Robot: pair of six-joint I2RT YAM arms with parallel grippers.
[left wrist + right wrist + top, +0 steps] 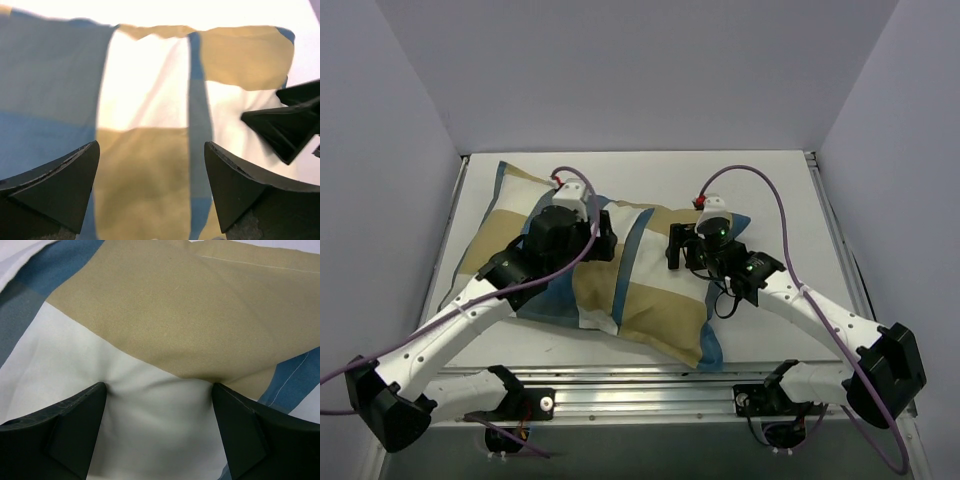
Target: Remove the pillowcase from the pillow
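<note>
The checked pillowcase (pixel 620 290) lies stuffed across the table, with blue, tan and cream blocks. The white pillow is hidden inside it. My left gripper (pixel 607 237) is open and hovers over the cover's middle; in the left wrist view (pixel 151 146) its fingers straddle a tan block of the pillowcase (pixel 145 185). My right gripper (pixel 677 246) is open at the cover's right part. In the right wrist view (pixel 159 386) both fingertips (pixel 100 390) press into a cream block of the pillowcase (pixel 155 425), which dimples between them. The right gripper's fingers (pixel 282 127) show at the right of the left wrist view.
The white table (pixel 770 200) is boxed in by pale walls on three sides. An aluminium rail (pixel 640 385) runs along the near edge between the arm bases. Purple cables (pixel 775 200) loop above both arms.
</note>
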